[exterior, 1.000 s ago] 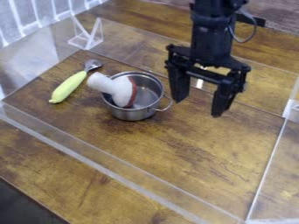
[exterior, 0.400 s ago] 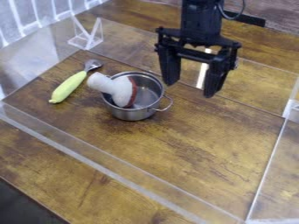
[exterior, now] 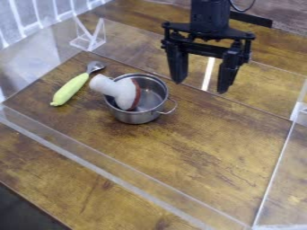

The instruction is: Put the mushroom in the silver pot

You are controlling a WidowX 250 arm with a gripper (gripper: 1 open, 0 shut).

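Since the earlier frames, the gripper point(exterior: 206, 81) had been carried up and toward the far side of the table, away from its former place low beside the pot's right side, and it had been turned slightly about its own axis; the mushroom, pot and utensil were found unmoved.

Nearest the camera, a clear plastic barrier point(exterior: 144, 184) was seen running across the wooden table point(exterior: 180, 153), with bare wood behind it. Farther in, the silver pot point(exterior: 142, 112) was set upright on the table, its metal inside showing. The mushroom point(exterior: 111, 85) was laid tilted across the pot's left rim, its reddish-brown cap reaching into the pot and its white stem pointing out to the upper left, past the rim. Just left of it, the metal-headed utensil with a yellow-green handle point(exterior: 70, 89) was laid flat on the wood, apart from the pot.

Beyond and to the right of the pot, the black arm was held upright, with the gripper pointed straight down above the table. Its two dark fingers point(exterior: 179, 66) were spread wide apart, and nothing was held between them. At the far left, a small clear stand point(exterior: 89, 36) was seen.
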